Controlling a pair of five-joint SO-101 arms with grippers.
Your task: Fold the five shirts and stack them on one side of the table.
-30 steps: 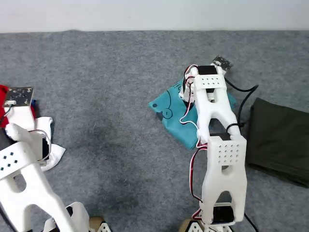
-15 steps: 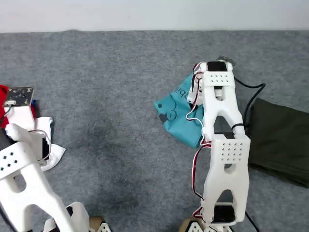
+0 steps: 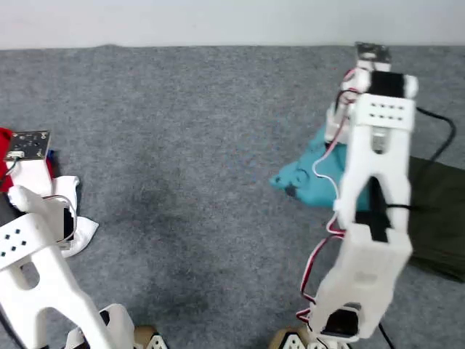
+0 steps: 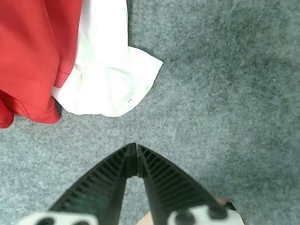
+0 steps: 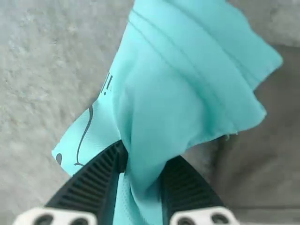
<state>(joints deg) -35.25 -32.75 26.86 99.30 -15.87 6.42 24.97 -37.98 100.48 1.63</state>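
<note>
While the right gripper [image 5: 146, 157] has its jaws pinched on a bunched fold of the teal shirt [image 5: 187, 84], the rest of that shirt drapes away from the grip over the grey table cover [image 3: 182, 131] — just beside the folded dark green shirt [image 3: 436, 211] at the table's right side. At the left side the left gripper [image 4: 136, 152] hangs over bare cover with its jaws pressed together on nothing, near a crumpled white shirt [image 4: 108, 79] — and that one lies against a red shirt [image 4: 33, 51].
</note>
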